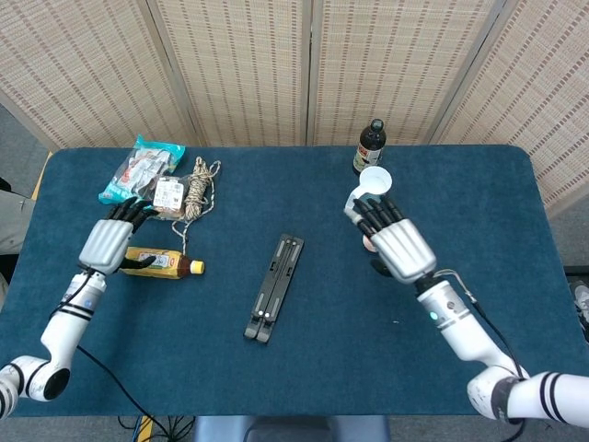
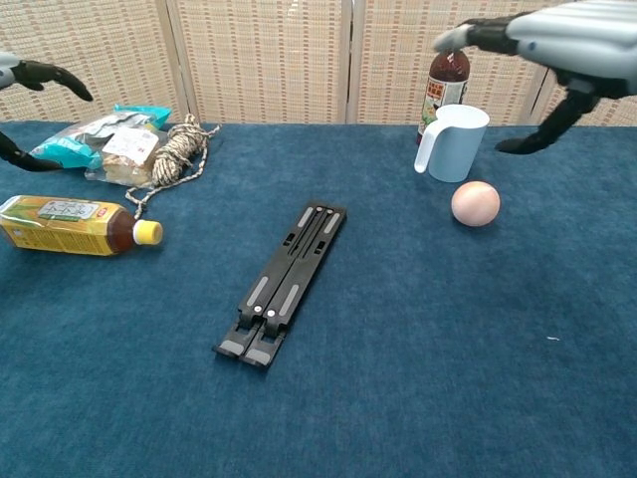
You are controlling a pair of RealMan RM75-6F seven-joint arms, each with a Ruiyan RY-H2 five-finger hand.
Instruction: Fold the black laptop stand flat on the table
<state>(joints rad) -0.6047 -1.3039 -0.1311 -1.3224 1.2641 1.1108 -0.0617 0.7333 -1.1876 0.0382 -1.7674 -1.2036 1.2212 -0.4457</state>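
One laptop stand (image 1: 274, 287), two bottles (image 1: 162, 264) (image 1: 369, 145), one mug (image 2: 453, 142), one ball (image 2: 475, 203), one rope coil (image 1: 197, 191), two snack packets (image 1: 138, 169) (image 1: 167, 195).

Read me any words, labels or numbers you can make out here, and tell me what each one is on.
None can be read.
Tea bottle label: print too small.
Dark bottle label: blurred.
Snack packs: print too small.
Laptop stand, mug: no markings visible.
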